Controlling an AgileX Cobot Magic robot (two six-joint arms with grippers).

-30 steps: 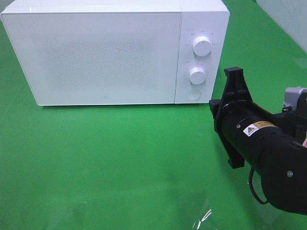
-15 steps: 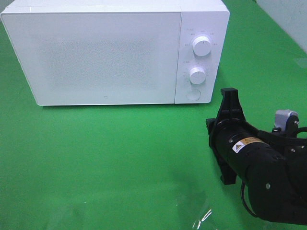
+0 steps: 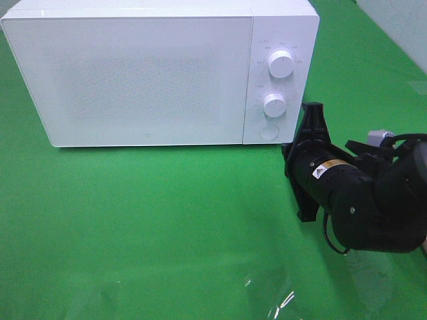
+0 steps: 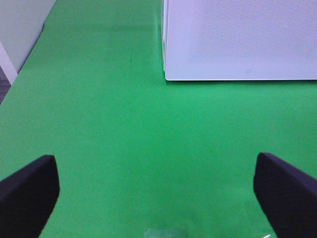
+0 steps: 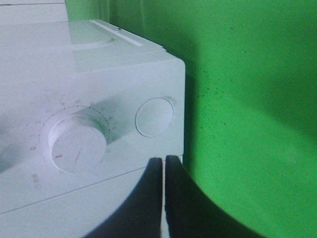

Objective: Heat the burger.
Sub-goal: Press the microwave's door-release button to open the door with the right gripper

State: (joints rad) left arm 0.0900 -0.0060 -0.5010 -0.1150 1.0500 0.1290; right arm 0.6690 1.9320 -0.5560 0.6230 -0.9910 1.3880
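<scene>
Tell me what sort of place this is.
Probably a robot lab bench, not a kitchen: a white microwave on a plain green cover, with the black arm's right gripper at its controls.

A: What colour is the microwave (image 3: 160,73)?
B: White, its door (image 3: 130,80) peppered with a fine grey dot mesh. The upper knob (image 3: 281,64), the lower knob (image 3: 274,105) and the round button (image 3: 269,131) at five o'clock on its front are white too. The lower knob bears a small red mark (image 5: 58,156).
A: And underneath?
B: A plain bright green cloth (image 3: 167,213).
A: The arm (image 3: 363,203) at four o'clock?
B: Black, with a yellow-and-white label (image 3: 325,169). The right gripper (image 5: 163,161) and left gripper (image 4: 156,168) are black too.
</scene>
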